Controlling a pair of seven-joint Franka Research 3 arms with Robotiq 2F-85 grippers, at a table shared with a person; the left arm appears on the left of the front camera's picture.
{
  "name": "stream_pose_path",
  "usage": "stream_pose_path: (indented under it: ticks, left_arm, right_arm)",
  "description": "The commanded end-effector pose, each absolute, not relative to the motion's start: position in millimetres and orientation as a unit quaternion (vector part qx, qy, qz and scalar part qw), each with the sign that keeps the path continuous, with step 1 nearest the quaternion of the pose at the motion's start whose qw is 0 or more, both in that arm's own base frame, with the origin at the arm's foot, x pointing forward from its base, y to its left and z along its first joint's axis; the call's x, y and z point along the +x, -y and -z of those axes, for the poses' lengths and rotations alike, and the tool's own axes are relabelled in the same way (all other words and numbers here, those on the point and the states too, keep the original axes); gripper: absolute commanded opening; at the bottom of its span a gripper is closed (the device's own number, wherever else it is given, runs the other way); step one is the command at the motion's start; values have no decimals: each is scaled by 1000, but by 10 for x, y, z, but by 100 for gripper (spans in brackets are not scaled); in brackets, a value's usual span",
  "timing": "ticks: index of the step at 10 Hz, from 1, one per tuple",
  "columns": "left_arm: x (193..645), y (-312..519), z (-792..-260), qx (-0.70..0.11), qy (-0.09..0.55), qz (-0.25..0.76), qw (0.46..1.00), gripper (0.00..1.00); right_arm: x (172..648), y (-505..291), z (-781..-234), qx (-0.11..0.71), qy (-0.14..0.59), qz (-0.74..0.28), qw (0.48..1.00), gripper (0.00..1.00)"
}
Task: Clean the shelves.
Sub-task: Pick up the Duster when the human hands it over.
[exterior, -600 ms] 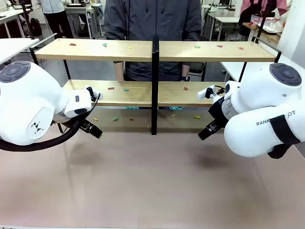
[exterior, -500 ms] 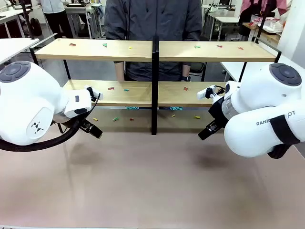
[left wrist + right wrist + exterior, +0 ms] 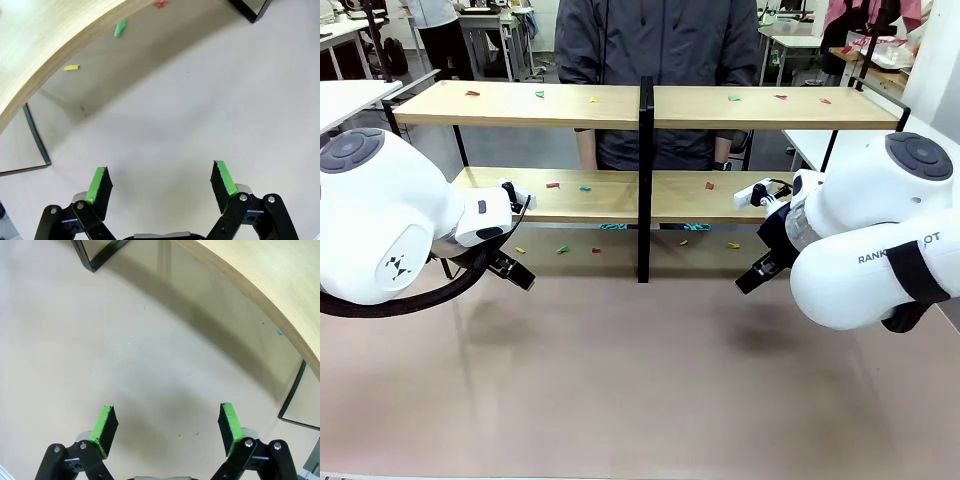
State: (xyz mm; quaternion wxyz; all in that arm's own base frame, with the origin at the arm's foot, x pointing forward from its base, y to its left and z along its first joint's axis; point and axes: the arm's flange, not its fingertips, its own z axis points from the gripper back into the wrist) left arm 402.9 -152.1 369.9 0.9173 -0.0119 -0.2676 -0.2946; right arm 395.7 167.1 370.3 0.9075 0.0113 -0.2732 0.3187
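Wood boards first: find the shelves (image 3: 520,197) standing across the table (image 3: 640,400) before the person (image 3: 650,40), flecked with small coloured scraps (image 3: 553,185), more lying beneath. Note left gripper (image 3: 161,178) and right gripper (image 3: 167,421) both spread wide, empty, low over bare table. Pick one scrap, square the pads (image 3: 98,184) over it, descend slowly, avoid clipping the black frame (image 3: 645,180).

shelves (image 3: 520,103): matt pale wood, smooth; black metal frame.
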Motion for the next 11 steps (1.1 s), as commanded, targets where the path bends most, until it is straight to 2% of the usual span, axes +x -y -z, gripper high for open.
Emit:
stream_pose_path:
  ticks: [1, 7, 9, 11]
  left_arm:
    - [4029, 1521, -3701, -12, 268, 295, 917, 100]
    - [4029, 1521, -3699, -12, 268, 295, 917, 100]
    - [3547, 1316, -4200, -40, 269, 363, 891, 100]
    - [2927, 720, -4745, -94, 309, 434, 841, 100]
  right_arm:
    - [3957, -1670, -3704, 12, 273, -319, 908, 100]
    - [3957, -1671, -3703, 11, 273, -319, 908, 100]
    - [3771, -1436, -4116, 48, 291, -337, 894, 100]
    - [3421, -739, -4606, 87, 285, -313, 902, 100]
